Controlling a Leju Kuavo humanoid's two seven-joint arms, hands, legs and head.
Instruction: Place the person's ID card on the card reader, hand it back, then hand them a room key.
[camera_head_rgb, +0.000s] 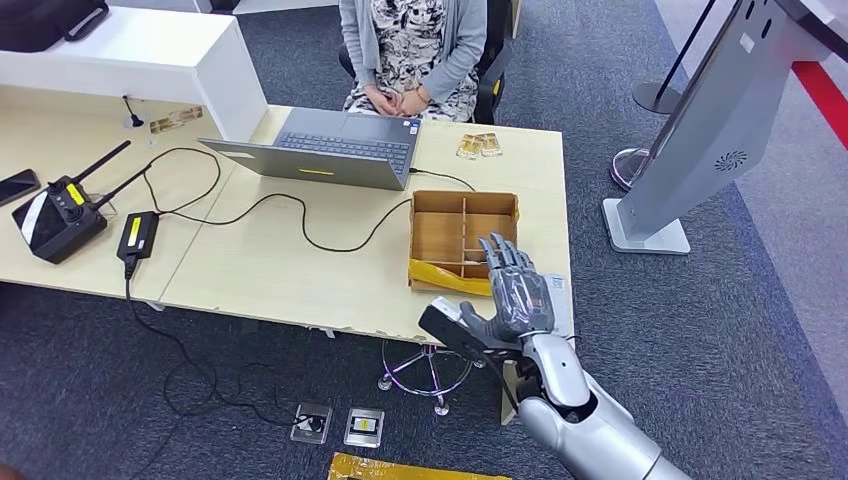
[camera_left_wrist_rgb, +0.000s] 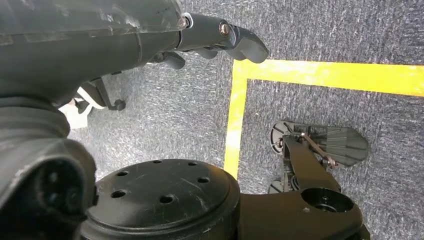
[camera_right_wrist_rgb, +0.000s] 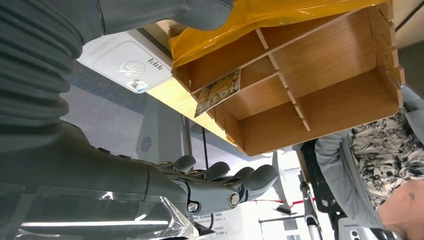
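Over the desk's near edge: my right hand (camera_head_rgb: 512, 290) hovers beside the wooden divided box (camera_head_rgb: 464, 237), fingers spread, holding nothing.
Room key: I take the printed card (camera_right_wrist_rgb: 217, 93) standing in a box compartment to be it; wrist view shows it, the hand hides it from the head view.
Card reader (camera_right_wrist_rgb: 126, 61): white, just beside the box.
Approach: I'd pinch the card's exposed edge, clear of the dividers.
Left hand (camera_left_wrist_rgb: 210, 37): hanging over carpet, fingers open, empty.
Person (camera_head_rgb: 412, 50): seated opposite, hands folded.
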